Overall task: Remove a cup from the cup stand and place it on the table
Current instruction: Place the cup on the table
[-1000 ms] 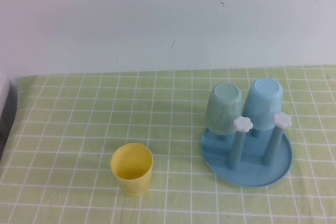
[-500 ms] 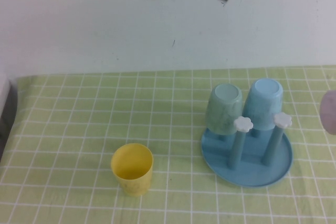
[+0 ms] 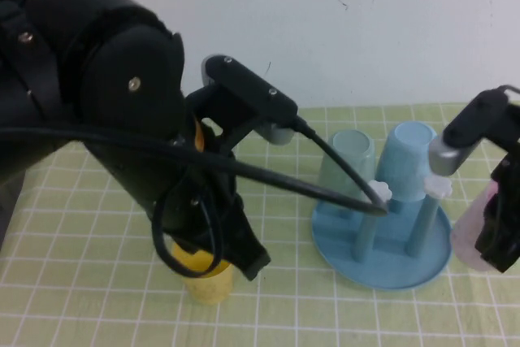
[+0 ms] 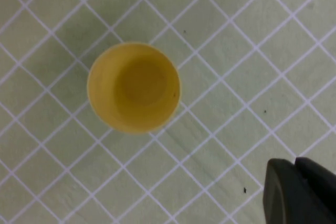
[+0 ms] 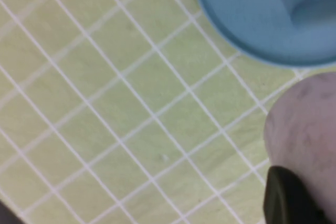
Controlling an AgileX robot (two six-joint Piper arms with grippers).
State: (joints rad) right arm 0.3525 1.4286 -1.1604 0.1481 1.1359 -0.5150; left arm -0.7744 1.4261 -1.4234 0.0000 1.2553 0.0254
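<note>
A pale pink, faintly speckled cup and a yellow cup stand out against the light green, white-gridded table. The cup stand is blue with white flower caps, carrying mint-green and light blue cups. Both the left gripper and right gripper are black.

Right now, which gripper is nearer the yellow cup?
Left. The left gripper hangs over the table right above the yellow cup. The right gripper is far across, past the cup stand, shut on the pink cup.
</note>
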